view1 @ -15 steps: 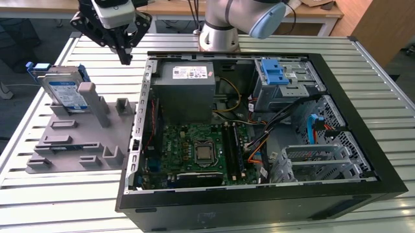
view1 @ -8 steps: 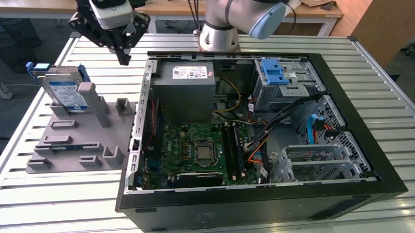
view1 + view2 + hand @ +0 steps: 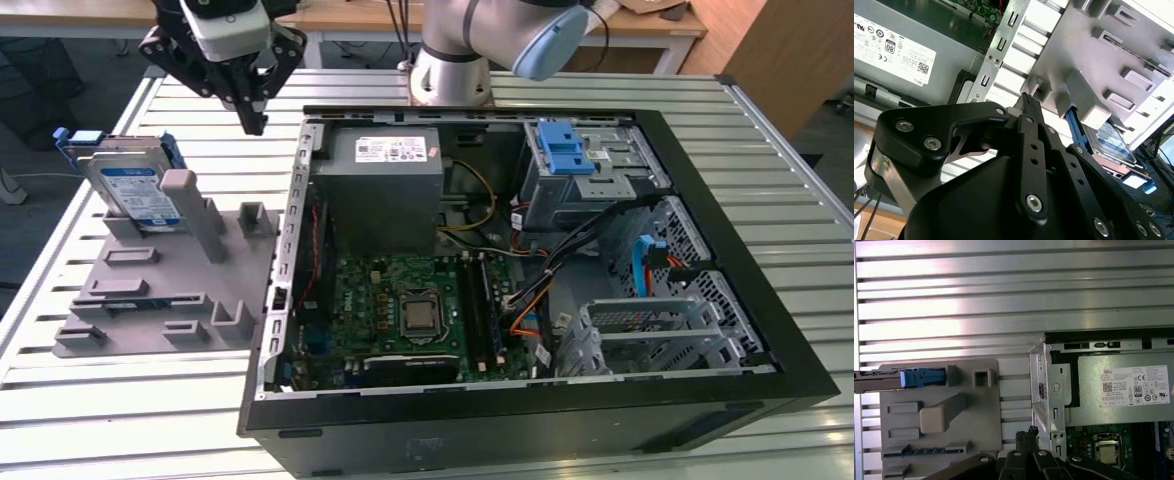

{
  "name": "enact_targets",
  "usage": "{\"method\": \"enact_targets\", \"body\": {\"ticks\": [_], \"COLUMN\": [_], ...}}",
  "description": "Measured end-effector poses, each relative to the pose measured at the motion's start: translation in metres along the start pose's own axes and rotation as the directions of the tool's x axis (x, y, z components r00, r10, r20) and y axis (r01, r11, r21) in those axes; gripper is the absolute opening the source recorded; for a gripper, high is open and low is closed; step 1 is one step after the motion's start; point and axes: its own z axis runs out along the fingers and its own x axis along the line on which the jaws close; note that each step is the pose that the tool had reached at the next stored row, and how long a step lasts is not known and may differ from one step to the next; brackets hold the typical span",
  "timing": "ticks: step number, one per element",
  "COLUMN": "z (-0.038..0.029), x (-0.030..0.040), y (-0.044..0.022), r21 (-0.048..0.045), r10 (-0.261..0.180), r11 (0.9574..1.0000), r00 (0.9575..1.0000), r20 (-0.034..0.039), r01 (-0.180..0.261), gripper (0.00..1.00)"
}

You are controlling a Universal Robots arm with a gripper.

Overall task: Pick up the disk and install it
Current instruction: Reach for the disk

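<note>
The claw [image 3: 252, 122] hangs over the tabletop [image 3: 134, 430] with its jaws drawn narrow and nothing between them, so a clean pick-up would likely call for spreading them, squaring them to the flat faces of the disk [image 3: 135, 190] and lifting it straight up out of the grey holder [image 3: 147, 300], clear of the posts. The disk stands upright in that holder, near the claw and below it, on the side away from the open computer case [image 3: 534, 415]. It is a flat silver rectangle with a white-and-blue label, framed by a blue plastic carrier [image 3: 921, 377].
</note>
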Motion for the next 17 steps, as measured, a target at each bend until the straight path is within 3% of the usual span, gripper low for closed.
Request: {"method": "enact_targets", "body": {"ticks": [17], "z": [0.0004], "x": [0.0054], "y": [-0.0004], "r21": [0.0], "r10": [0.0], "r11": [1.0], "r00": [1.0], "r20": [0.0], "r01": [0.0], "gripper": [0.11]}}
